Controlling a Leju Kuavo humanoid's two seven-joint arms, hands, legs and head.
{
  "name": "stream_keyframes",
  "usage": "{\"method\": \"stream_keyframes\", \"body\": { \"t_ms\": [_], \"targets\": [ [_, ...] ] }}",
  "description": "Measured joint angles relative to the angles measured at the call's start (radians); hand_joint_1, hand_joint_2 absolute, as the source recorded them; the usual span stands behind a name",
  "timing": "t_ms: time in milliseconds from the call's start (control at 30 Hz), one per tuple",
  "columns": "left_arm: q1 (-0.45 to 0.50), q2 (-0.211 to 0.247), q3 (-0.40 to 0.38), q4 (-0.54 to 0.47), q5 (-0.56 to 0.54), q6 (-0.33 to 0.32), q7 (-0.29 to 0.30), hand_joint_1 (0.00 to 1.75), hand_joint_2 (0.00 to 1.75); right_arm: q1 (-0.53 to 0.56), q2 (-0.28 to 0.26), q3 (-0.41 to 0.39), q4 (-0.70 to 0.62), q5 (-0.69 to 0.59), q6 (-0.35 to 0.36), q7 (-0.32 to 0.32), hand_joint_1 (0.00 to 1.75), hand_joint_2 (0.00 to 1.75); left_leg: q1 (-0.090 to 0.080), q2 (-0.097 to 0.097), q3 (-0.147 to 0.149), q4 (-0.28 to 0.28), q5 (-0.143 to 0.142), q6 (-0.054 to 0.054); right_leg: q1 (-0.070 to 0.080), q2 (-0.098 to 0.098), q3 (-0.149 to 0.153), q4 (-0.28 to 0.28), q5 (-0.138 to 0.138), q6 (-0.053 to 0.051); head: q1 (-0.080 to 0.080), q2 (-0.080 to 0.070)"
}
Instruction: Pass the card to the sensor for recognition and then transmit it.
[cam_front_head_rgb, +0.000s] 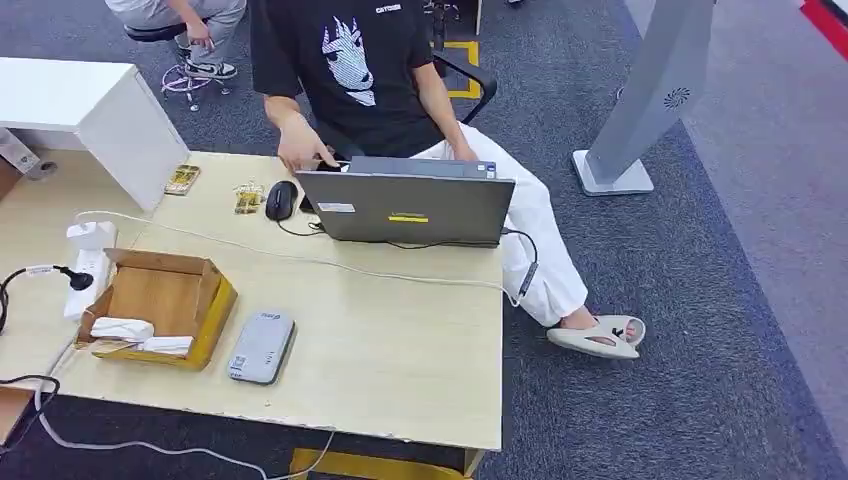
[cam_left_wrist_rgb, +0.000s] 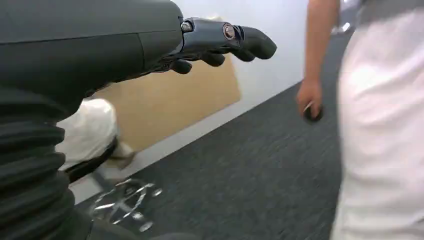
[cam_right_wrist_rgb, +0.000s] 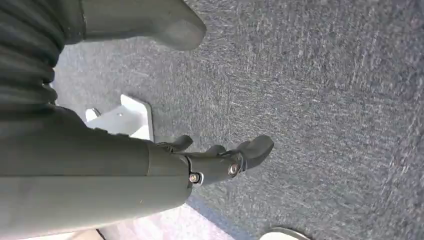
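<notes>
**Both hands off the table, cards lying in the box**

Head view: a pale wooden table (cam_front_head_rgb: 400, 340) is seen, with an open cardboard box (cam_front_head_rgb: 160, 305) near its left end. Two white cards (cam_front_head_rgb: 140, 336) lie in the box's near part. A grey sensor (cam_front_head_rgb: 261, 347) lies flat on the table just beside the box, on its right. A white power strip (cam_front_head_rgb: 88, 262) with a black plug is placed left of the box. At the far edge an open laptop (cam_front_head_rgb: 415, 205) stands with its back to the camera, and a black mouse (cam_front_head_rgb: 281, 199) lies beside it. A person in a black T-shirt (cam_front_head_rgb: 350, 60) is seated behind the laptop.

Left wrist view: the left hand (cam_left_wrist_rgb: 220, 42) is held above dark carpet (cam_left_wrist_rgb: 240, 180), its dark fingers (cam_left_wrist_rgb: 250, 45) loosely curled with nothing between them. A person in white (cam_left_wrist_rgb: 380, 125) stands near.

Right wrist view: the right hand (cam_right_wrist_rgb: 220, 160) hangs over grey carpet (cam_right_wrist_rgb: 310, 90), fingers curled inward and nothing grasped. A white base plate (cam_right_wrist_rgb: 125, 117) is seen on the floor behind it.
</notes>
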Motion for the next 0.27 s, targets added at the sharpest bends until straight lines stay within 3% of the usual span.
{"method": "stream_keyframes", "body": {
  "t_ms": [267],
  "targets": [
    [-0.084, -0.005, 0.085, 0.193, 0.0, 0.003, 0.0, 0.0, 1.75, 0.003, 0.0, -0.028, 0.003, 0.021, 0.002, -0.008, 0.0, 1.75, 0.0, 0.001, 0.0, 0.0, 0.0, 0.0, 0.0, 0.001, 0.0, 0.0, 0.0, 0.0, 0.0, 0.0]
  ]
}}
